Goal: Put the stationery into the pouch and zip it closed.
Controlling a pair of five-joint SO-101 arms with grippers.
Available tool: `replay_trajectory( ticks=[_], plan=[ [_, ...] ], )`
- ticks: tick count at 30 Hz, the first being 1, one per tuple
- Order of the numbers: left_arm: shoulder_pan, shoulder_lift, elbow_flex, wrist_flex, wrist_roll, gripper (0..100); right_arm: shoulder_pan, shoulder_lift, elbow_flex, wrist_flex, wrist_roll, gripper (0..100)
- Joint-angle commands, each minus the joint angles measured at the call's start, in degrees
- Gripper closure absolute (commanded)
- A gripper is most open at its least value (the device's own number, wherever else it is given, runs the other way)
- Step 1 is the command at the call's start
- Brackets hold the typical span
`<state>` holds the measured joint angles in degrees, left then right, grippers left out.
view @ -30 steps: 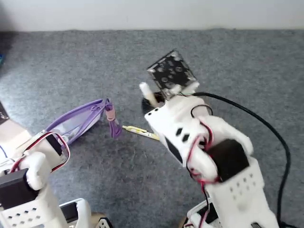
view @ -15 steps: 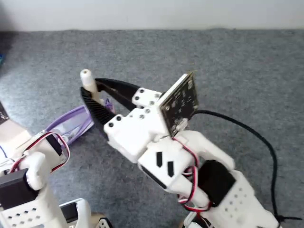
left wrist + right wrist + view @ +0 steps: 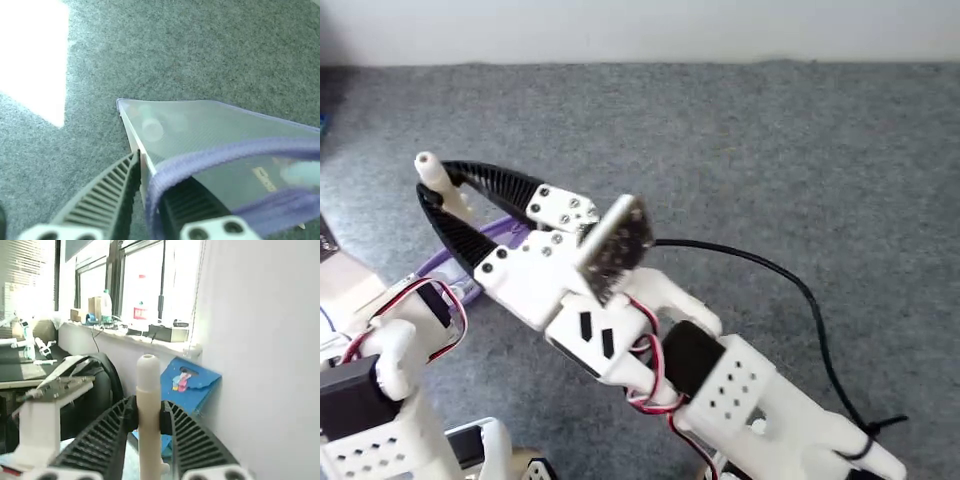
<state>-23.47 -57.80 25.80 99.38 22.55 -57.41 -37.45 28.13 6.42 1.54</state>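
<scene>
In the high view my right gripper point(image 3: 432, 184) is out over the left of the carpet, raised and shut on a cream-white stick point(image 3: 432, 170). The right wrist view has the same stick point(image 3: 147, 385) upright between the right gripper point(image 3: 148, 412) fingers, against a window and wall. The clear pouch point(image 3: 445, 262) with purple trim lies under and beside that arm, partly hidden. My left gripper point(image 3: 147, 172) is shut on the pouch point(image 3: 210, 135) at its purple rim. Inside the pouch I see a pale round piece point(image 3: 151, 127) and a yellowish item point(image 3: 263, 179).
The left arm point(image 3: 390, 350) sits at the front left corner. Its white wrist camera mount is at the left edge. A black cable point(image 3: 800, 290) trails from the right arm across the grey carpet. The back and right of the carpet are bare.
The right arm swung left from mid-table and lifted, carrying the cream stick over the pouch. It now covers the yellow item and purple zipper pull seen earlier. The left arm stayed put.
</scene>
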Motion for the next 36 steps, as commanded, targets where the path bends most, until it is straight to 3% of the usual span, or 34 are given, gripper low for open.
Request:
replay_trajectory(
  ticks=[1, 6, 14, 17, 26, 30, 32, 36],
  plan=[
    [0.0, 0.1, -3.1, 0.9, 0.5, 99, 2.5, 0.2, 3.3, -1.4, 1.0, 99.1],
    [0.0, 0.1, -3.1, 0.9, 0.5, 99, 4.7, -1.7, 10.4, 2.2, 10.4, 98.4],
    [0.0, 0.2, -3.1, 0.9, 0.5, 99, 5.0, -10.1, 10.3, 15.3, 8.1, 74.9],
    [0.0, 0.2, -3.1, 0.9, 0.5, 99, 6.0, -14.1, 10.3, 18.4, 7.9, 77.5],
    [0.0, 0.2, -3.1, 0.9, 0.5, 99, 18.1, -18.2, 10.3, 25.7, 7.7, 84.8],
    [0.0, 0.2, -3.1, 0.9, 0.5, 99, 22.8, -17.5, 10.5, 26.6, 1.2, 92.0],
    [0.0, 0.2, -3.1, 0.9, 0.5, 99, 23.3, -17.8, 10.3, 26.6, -1.6, 99.0],
    [0.0, 0.4, -3.1, 0.9, 0.5, 99, 19.2, -18.2, 9.1, 26.8, -4.2, 97.6]
  ],
)
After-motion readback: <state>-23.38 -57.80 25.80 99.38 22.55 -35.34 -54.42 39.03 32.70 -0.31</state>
